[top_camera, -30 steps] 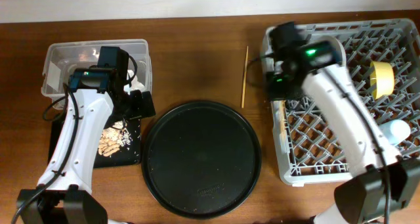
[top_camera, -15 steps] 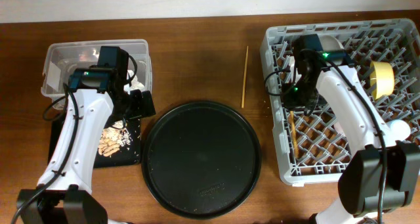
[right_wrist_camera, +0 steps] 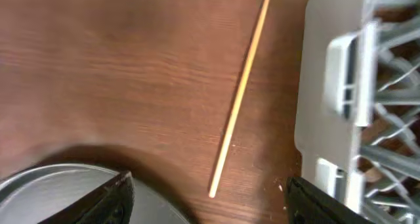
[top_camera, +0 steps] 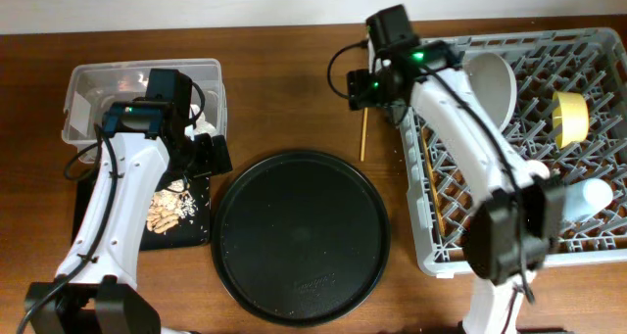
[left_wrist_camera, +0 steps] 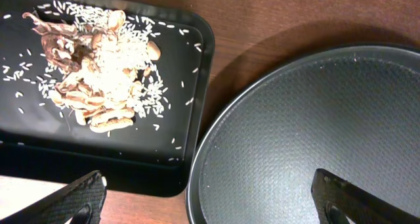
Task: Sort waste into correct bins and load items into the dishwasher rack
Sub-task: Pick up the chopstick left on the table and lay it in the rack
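One wooden chopstick (top_camera: pixel 364 119) lies on the table just left of the grey dishwasher rack (top_camera: pixel 588 45). My right gripper (top_camera: pixel 359 87) hovers over it, open and empty. In the right wrist view that chopstick (right_wrist_camera: pixel 239 96) runs diagonally between the spread fingers of the right gripper (right_wrist_camera: pixel 210 198). A second chopstick (top_camera: pixel 432 192) lies inside the rack with the plate (top_camera: pixel 493 79), yellow bowl (top_camera: pixel 568 119) and light-blue cup (top_camera: pixel 594 197). My left gripper (top_camera: pixel 211 155) is open and empty above the shallow black tray (left_wrist_camera: pixel 190 119), which holds tan food scraps (left_wrist_camera: pixel 98 66) and rice.
The large round black tray (top_camera: pixel 301 236) sits at the centre front; its rim (left_wrist_camera: pixel 197 165) nearly touches the shallow tray. A clear tub (top_camera: pixel 142 74) stands at the back left. The rack's wall (right_wrist_camera: pixel 335 73) is close on the right of the table chopstick.
My right gripper has opened and swung out of the rack, leftward to above the chopstick on the table. The left arm has not moved.
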Motion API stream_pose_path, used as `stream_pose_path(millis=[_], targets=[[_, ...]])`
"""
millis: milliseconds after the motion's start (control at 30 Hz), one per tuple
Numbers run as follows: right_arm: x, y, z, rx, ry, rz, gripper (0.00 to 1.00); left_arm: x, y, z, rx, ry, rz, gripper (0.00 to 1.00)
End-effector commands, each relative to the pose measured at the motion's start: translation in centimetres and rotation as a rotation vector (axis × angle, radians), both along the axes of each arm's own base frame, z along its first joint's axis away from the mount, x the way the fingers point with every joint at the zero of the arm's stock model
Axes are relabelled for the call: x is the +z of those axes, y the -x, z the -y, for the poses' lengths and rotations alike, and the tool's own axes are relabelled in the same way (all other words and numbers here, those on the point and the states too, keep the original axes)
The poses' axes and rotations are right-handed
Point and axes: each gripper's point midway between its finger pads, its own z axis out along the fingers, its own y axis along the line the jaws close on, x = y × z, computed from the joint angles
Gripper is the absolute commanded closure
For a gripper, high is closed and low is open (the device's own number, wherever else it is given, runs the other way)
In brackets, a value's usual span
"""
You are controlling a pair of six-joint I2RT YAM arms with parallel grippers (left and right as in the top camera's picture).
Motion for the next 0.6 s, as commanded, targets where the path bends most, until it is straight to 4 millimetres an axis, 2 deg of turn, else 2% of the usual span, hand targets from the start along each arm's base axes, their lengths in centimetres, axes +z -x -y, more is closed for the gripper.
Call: stream_pose_path(millis=[0,100,133,433,500,533,567], targets=[[-5.1,-0.8,-0.1,-0.072,0.035,-0.075,0.26,0.6,0.0,0.0,0.007,0.006,0.019,0.01],[-9.3,-1.0,-0.1,-0.105,0.055,-0.135,0.3,0.6,0.0,0.0,0.007,0.006,0.019,0.01],[-10.0,-1.0,0.0,-0.112,0.058,-0.149,0.31,0.6,0.0,0.0,0.007,0.006,0.02,0.01],[-15.0,0.9,0.1,-0.167,0.094,-0.273,0.37,0.6,-0.1,0.0,0.007,0.006,0.022,0.01],[-15.1,1.3,0.7,-0.19,0.119,-0.286,0.53,0.6,-0.1,0.0,0.007,0.006,0.022,0.01],[-15.1,1.4,1.1,-0.208,0.137,-0.29,0.56,0.6,-0.1,0.0,0.007,0.006,0.022,0.01],[-15.1,1.9,2.2,-0.236,0.189,-0.3,0.69,0.6,-0.1,0.0,0.007,0.006,0.022,0.01]])
